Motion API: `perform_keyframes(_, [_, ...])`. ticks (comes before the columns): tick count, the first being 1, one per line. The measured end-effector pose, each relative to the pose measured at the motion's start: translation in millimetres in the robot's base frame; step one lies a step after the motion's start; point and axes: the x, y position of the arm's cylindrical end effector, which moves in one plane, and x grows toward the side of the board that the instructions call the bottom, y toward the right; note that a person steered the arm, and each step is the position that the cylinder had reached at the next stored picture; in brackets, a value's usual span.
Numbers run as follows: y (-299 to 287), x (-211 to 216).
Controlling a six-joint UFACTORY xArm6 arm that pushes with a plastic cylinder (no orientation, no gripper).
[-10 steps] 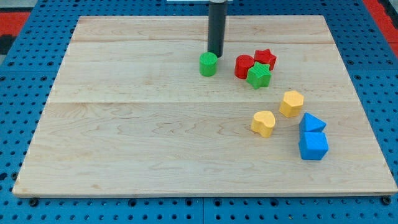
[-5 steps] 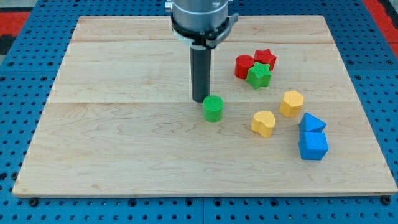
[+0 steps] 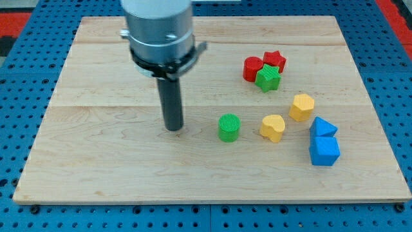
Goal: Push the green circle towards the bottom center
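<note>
The green circle [image 3: 228, 127] stands on the wooden board [image 3: 116, 167], a little right of the middle and below centre height. My tip [image 3: 173, 127] touches the board to the left of the green circle, with a clear gap between them. The dark rod rises from the tip to the grey arm body near the view's top.
A yellow heart [image 3: 273, 127] lies just right of the green circle. A yellow hexagon [image 3: 301, 106] is above right of it. A red block [image 3: 252, 67], red star [image 3: 275, 60] and green star [image 3: 268, 78] cluster at the upper right. Two blue blocks [image 3: 323, 143] sit at the right.
The green circle has moved down the board, from near the top centre to below the middle. My tip has moved down and to the left and now stands apart from the circle.
</note>
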Motion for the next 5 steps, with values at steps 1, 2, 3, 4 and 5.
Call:
perform_keyframes(1, [2, -29])
perform_keyframes(2, [28, -31])
perform_keyframes(3, [68, -25])
perform_keyframes(4, [89, -5])
perform_keyframes(5, [102, 18])
